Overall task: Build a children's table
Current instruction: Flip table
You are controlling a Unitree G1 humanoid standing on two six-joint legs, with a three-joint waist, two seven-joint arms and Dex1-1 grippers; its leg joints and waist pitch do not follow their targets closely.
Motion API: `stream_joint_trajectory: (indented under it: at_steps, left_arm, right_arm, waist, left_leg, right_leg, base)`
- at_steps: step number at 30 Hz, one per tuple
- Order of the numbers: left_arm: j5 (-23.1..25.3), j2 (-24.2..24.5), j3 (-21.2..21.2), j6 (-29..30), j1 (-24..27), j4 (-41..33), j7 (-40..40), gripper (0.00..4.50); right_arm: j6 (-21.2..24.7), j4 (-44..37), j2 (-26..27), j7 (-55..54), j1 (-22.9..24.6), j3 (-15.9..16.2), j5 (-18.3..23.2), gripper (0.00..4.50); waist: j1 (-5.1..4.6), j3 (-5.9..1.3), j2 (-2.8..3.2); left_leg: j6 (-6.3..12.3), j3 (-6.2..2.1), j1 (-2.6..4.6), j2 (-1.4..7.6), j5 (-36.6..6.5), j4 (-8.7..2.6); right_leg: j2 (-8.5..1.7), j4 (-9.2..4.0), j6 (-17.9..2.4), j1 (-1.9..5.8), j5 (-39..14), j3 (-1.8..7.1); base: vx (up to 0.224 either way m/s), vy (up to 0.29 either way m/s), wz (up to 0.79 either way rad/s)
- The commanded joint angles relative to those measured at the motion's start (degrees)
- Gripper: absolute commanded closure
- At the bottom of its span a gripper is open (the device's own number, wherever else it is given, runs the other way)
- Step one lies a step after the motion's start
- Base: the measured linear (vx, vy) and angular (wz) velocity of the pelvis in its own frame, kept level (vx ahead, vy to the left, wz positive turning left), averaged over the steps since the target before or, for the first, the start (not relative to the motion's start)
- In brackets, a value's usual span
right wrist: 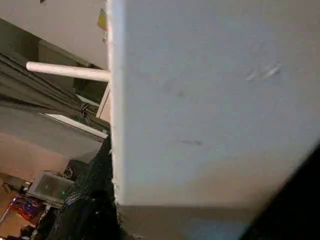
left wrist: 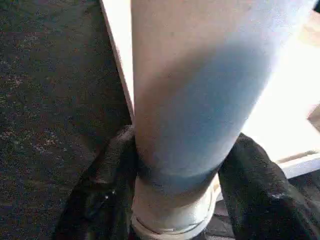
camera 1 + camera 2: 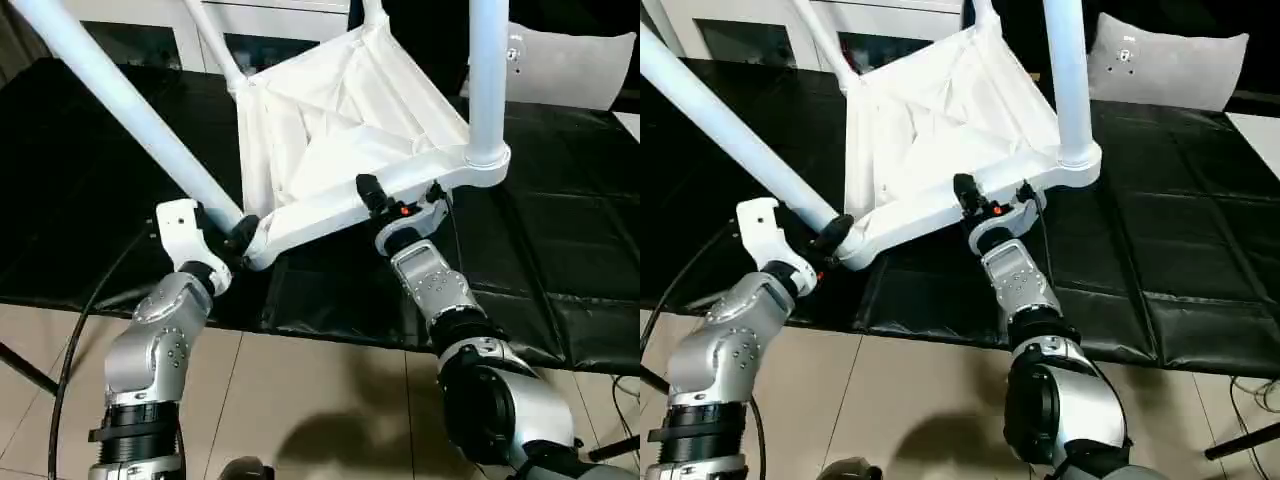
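1. The small white plastic children's table [image 3: 340,130] is upside down and tilted, its ribbed hollow underside facing up toward the head camera, its near long edge running from low at the left claw up toward the right claw
2. Long round tapered white legs stick out of the corner sockets: the near-left leg [image 3: 120,105] slants up and away to the left from its socket, the near-right leg [image 3: 488,75] rises almost straight up, and two thinner-looking far legs point up behind
3. Underneath lies a black padded mat [image 3: 560,260] over the work surface, with pale floor tiles [image 3: 330,400] in front and a white cabinet with glass doors [image 3: 150,30] at the back; a white pillow-like shape [image 3: 575,65] sits at far right
4. Left gripper [image 3: 238,240]: black fingers [image 2: 107,190] clenched around the base of the near-left leg, right at its socket
5. Right gripper [image 3: 392,200]: fingers set on either side of the table's near rim, between the two near legs; it appears to be grasping that edge
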Motion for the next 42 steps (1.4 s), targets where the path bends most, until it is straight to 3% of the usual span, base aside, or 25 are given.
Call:
stream_joint_trajectory:
  at_steps: [1,3,5,8,10,12,14,15,19,23,24,26,27,28,29,30,32,36,42]
  left_arm:
    - [0.0,-0.3,-1.5,1.4,1.5,2.3,-1.1,1.74]
    - [-0.1,0.2,-1.1,0.3,1.7,2.2,-1.7,1.35]
    - [0.0,1.6,-0.6,-1.7,2.9,1.0,-3.3,1.26]
    - [-0.9,3.3,0.1,-2.9,5.4,-1.5,-5.9,1.01]
    - [-0.8,4.6,-0.4,-3.1,7.3,-3.1,-7.7,0.87]
    - [-0.8,4.6,-0.4,-3.1,7.3,-3.1,-7.7,0.62]
    - [-0.5,7.7,-2.3,-3.4,10.9,-7.6,-11.7,0.56]
    - [-0.4,9.3,-3.3,-3.5,12.9,-10.5,-13.8,0.51]
    - [0.0,13.5,-4.5,-3.2,15.9,-16.7,-16.6,0.35]
    - [1.6,16.6,-4.9,-3.9,15.9,-19.5,-17.8,0.13]
    - [1.4,18.0,-4.4,-3.5,14.5,-21.4,-18.3,0.06]
    - [1.1,18.6,-4.0,-3.1,13.7,-22.3,-18.3,0.01]
    - [1.2,19.3,-3.8,-3.0,12.5,-23.1,-18.2,0.0]
    - [1.1,19.7,-3.8,-2.9,12.1,-23.6,-18.1,0.0]
    - [1.2,20.0,-3.6,-3.0,11.2,-23.5,-17.9,0.0]
    - [1.3,20.1,-3.5,-3.1,10.7,-23.4,-17.7,0.0]
    - [1.7,20.4,-3.6,-3.2,9.7,-23.1,-17.2,0.0]
    - [2.8,21.0,-5.1,-3.5,9.6,-23.2,-17.7,0.0]
    - [4.7,21.2,-7.4,-3.8,7.8,-23.5,-17.3,0.0]
  right_arm:
    - [-3.6,-3.5,-0.6,2.3,-3.7,1.3,-1.6,2.38]
    - [-4.2,-3.8,-0.9,2.1,-3.6,1.5,-2.0,2.39]
    - [-5.7,-4.7,-1.9,1.5,-3.2,2.0,-3.3,2.39]
    - [-7.2,-6.3,-3.5,0.3,-2.4,2.0,-4.5,2.39]
    - [-8.0,-7.2,-4.8,-0.5,-1.9,2.2,-5.3,2.39]
    - [-8.0,-7.2,-4.8,-0.5,-1.9,2.2,-5.3,2.39]
    - [-9.2,-9.7,-7.0,-3.0,-0.9,2.5,-7.2,2.39]
    - [-9.6,-11.3,-8.1,-4.5,-0.4,2.5,-8.2,2.39]
    - [-8.9,-16.7,-10.6,-7.9,1.6,3.1,-10.8,2.39]
    - [-5.0,-22.7,-12.6,-11.1,4.2,5.2,-13.6,2.39]
    - [-2.0,-27.3,-14.1,-13.2,6.2,7.4,-16.7,2.42]
    - [-0.4,-29.5,-14.7,-14.3,7.1,8.4,-17.8,2.44]
    - [1.4,-31.8,-15.5,-15.7,8.0,9.6,-19.4,2.46]
    - [2.2,-33.1,-16.0,-16.6,8.7,10.5,-20.4,2.46]
    - [2.8,-34.5,-16.5,-17.4,9.3,11.6,-21.9,2.46]
    - [3.2,-35.4,-16.7,-17.9,9.8,12.3,-22.9,2.47]
    - [4.4,-37.7,-16.3,-19.8,10.7,13.1,-24.2,2.47]
    - [7.5,-42.4,-16.4,-24.4,12.6,15.6,-28.0,2.57]
    - [10.3,-44.0,-15.1,-27.1,12.7,18.7,-30.8,2.73]
  waist:
    - [-0.14,-4.89,0.06]
    - [-0.09,-5.05,0.01]
    - [-0.02,-5.14,0.36]
    - [-0.11,-4.91,0.36]
    - [0.23,-4.64,0.61]
    - [0.36,-4.46,0.63]
    - [0.63,-4.29,0.56]
    - [0.64,-4.21,0.69]
    - [1.2,-3.96,0.55]
    - [0.79,-3.67,0.09]
    - [0.71,-3.66,0.07]
    - [0.61,-3.64,-0.04]
    - [0.32,-3.42,-0.13]
    - [0.34,-3.15,-0.15]
    - [0.24,-3.05,0.17]
    - [0.1,-2.87,0.05]
    - [-0.34,-2.86,0.19]
    - [-0.83,-3.08,0.34]
    - [-0.83,-3.24,0.11]
  left_leg:
    - [8.67,-1.15,1.24,3.95,9.2,-2.45]
    - [9.39,-1.11,1.12,3.85,10.5,-2.16]
    - [9.98,-1.17,0.97,3.9,11.7,-1.86]
    - [9.82,-1.11,0.8,4.05,9.9,-1.98]
    - [8.44,-0.91,1.24,4.28,6.4,-2.18]
    - [7.6,-0.85,1.23,4.37,4.7,-2.36]
    - [5.89,-0.98,1.25,4.53,2.7,-2.71]
    - [4.47,-0.86,1.41,4.5,1.2,-2.88]
    - [2.51,-0.51,1.69,4.21,-1.6,-3.13]
    - [0.2,-0.74,1.09,3.87,-4.1,-3.73]
    - [0.04,-0.77,1.11,3.82,-3.9,-3.73]
    - [-0.42,-0.69,1.34,3.67,-4.1,-3.79]
    - [-0.94,-0.73,0.95,3.47,-5.4,-4.05]
    - [-1.62,-0.57,1.29,3.42,-7.8,-4.17]
    - [-2.06,-0.69,1.3,3.38,-8.8,-4.26]
    - [-2.81,-0.78,1.44,3.45,-10.6,-4.55]
    - [-3.73,-0.92,1.65,3.41,-12.6,-4.8]
    - [-4.13,-1.05,2.06,3.47,-12.5,-5.12]
    - [-4.02,-0.92,2.03,3.34,-10.9,-5.03]
  right_leg:
    - [-5.78,-2.13,-15.0,3.41,16.7,3.48]
    - [-5.74,-1.89,-15.1,3.31,18.9,3.48]
    - [-5.58,-1.51,-15.5,3.02,20.5,3.36]
    - [-5.77,-1.75,-15.7,3.01,18.5,3.38]
    - [-5.63,-2.18,-15.3,2.58,14.1,3.48]
    - [-5.6,-2.35,-15.0,2.57,12.1,3.56]
    - [-5.84,-2.57,-14.5,2.67,9.3,3.61]
    - [-5.57,-2.64,-13.5,2.41,7.2,3.53]
    - [-5.26,-3.0,-11.4,2.12,4.9,3.78]
    - [-5.33,-3.58,-8.5,2.65,0.6,3.85]
    - [-5.23,-3.64,-7.9,2.65,0.5,3.88]
    - [-5.02,-3.73,-7.0,2.51,0.0,3.93]
    - [-5.16,-4.05,-6.6,2.78,-2.2,3.92]
    - [-5.2,-4.65,-5.9,2.38,-6.4,4.04]
    - [-5.29,-4.83,-5.5,2.46,-8.4,4.1]
    - [-5.21,-5.28,-4.5,2.34,-11.8,4.13]
    - [-5.18,-5.53,-4.0,2.33,-14.5,4.12]
    - [-4.95,-5.54,-3.8,2.28,-12.5,4.07]
    - [-4.9,-5.15,-4.4,2.44,-8.0,4.22]
  base:
    - [0.0,0.0,0.0]
    - [0.0,0.0,0.0]
    - [0.0,0.0,0.0]
    - [0.0,0.0,0.0]
    - [0.0,0.0,0.0]
    - [0.0,0.0,0.0]
    - [0.0,0.0,0.0]
    - [0.0,0.0,0.0]
    - [0.0,0.0,0.0]
    - [0.0,0.0,0.0]
    - [0.0,0.0,0.0]
    - [0.0,0.0,0.0]
    - [0.0,0.0,0.0]
    - [0.0,0.0,0.0]
    - [0.0,0.0,0.0]
    - [0.0,0.0,0.0]
    - [0.0,0.0,0.0]
    - [0.0,0.0,0.0]
    - [0.0,0.0,0.0]
